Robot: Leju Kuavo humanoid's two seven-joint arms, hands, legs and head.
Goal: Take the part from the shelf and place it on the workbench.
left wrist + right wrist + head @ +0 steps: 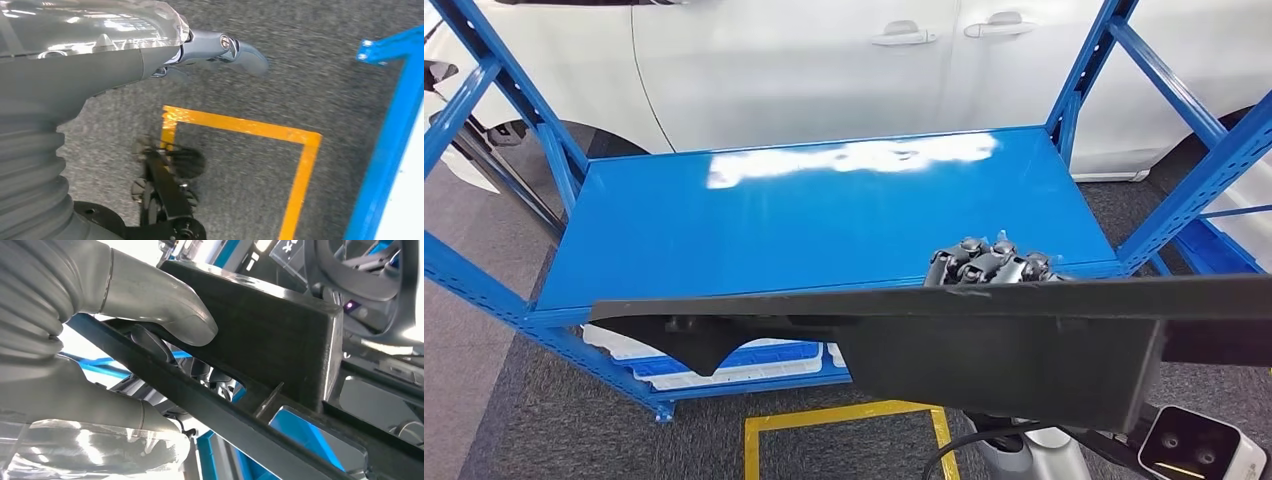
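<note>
R hand [989, 264] grasping the part [944, 325], fingers over its top edge, thumb [165, 310] on the face. Part's clear of the blue shelf [824, 215], long axis 9-to-3 across head view, grip right of mid. L hand [220, 50] hangs over the floor, holding nothing. Workbench can't be placed

Floor: dark grey short-pile carpet [544, 420] marked with a yellow taped rectangular outline [844, 415]. Behind the blue steel shelving rack stands a white car body with two door handles [824, 60]. Overhead lighting produces a bright glare patch [854, 160] on the rack's surface.
</note>
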